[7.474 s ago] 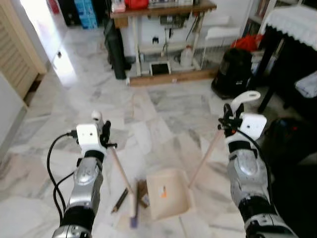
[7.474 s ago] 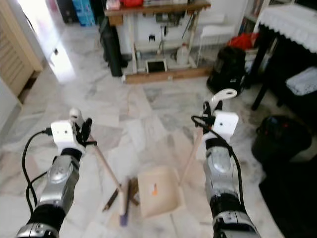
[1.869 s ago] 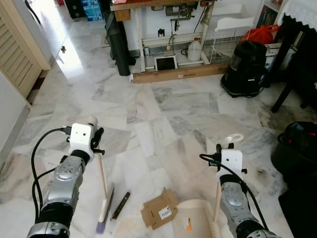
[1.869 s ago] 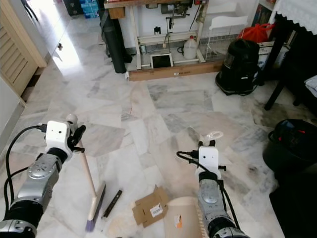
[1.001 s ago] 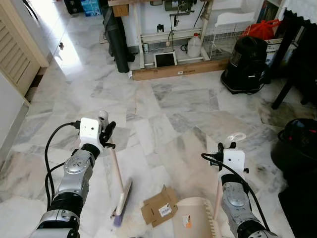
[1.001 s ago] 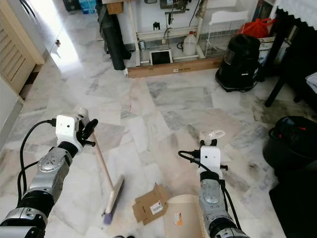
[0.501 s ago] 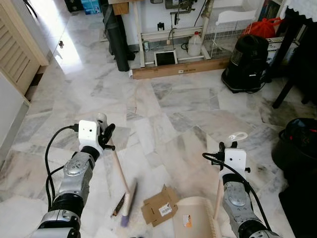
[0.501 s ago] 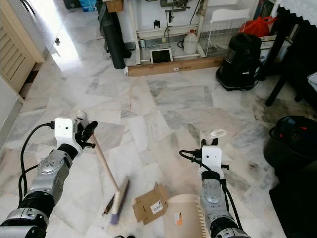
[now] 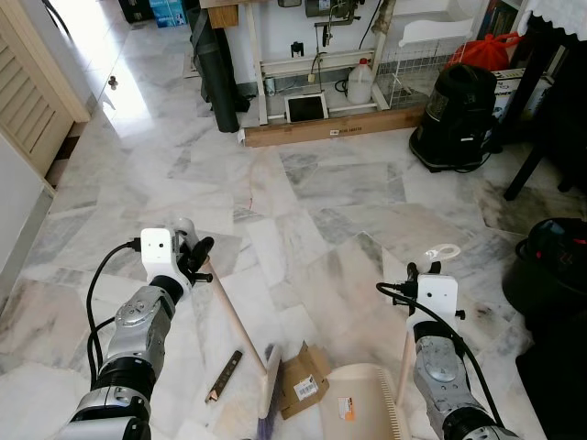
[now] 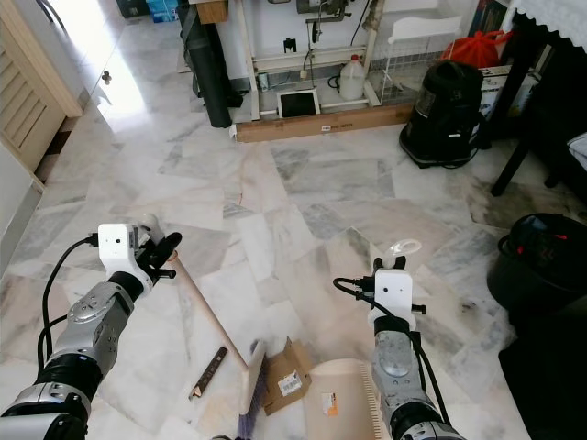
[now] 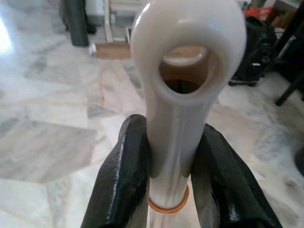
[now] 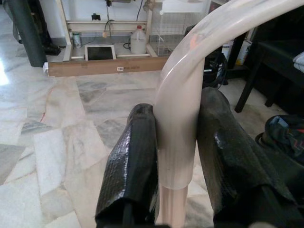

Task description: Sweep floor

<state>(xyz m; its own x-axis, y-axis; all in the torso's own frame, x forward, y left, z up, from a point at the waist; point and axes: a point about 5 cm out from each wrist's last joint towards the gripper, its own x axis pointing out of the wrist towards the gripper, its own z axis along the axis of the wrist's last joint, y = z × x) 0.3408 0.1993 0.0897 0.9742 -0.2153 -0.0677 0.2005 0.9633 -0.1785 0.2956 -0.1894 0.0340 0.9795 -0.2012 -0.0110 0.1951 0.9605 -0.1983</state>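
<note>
My left gripper point(image 9: 195, 258) is shut on the white top end of a wooden broom handle point(image 9: 234, 316). The handle slants down to the right to the broom head point(image 9: 271, 390), which rests on the marble floor against a brown cardboard scrap point(image 9: 306, 385). A beige dustpan point(image 9: 362, 408) lies just right of the scrap. My right gripper point(image 9: 415, 284) is shut on the dustpan's upright handle point(image 12: 176, 142). In the left wrist view, black fingers point(image 11: 126, 175) clamp the looped handle end point(image 11: 183, 71). A thin dark strip point(image 9: 225, 376) lies left of the broom head.
A black vacuum cleaner point(image 9: 456, 119) and a dark table leg point(image 9: 532, 151) stand at the back right. A black bin point(image 9: 550, 275) is at the right. A long cardboard box point(image 9: 330, 128) lies under the far workbench. A louvred door point(image 9: 32, 101) is on the left.
The broom head has swept rightward across the floor, past the dark strip, and now touches the cardboard scrap. The right gripper has moved down.
</note>
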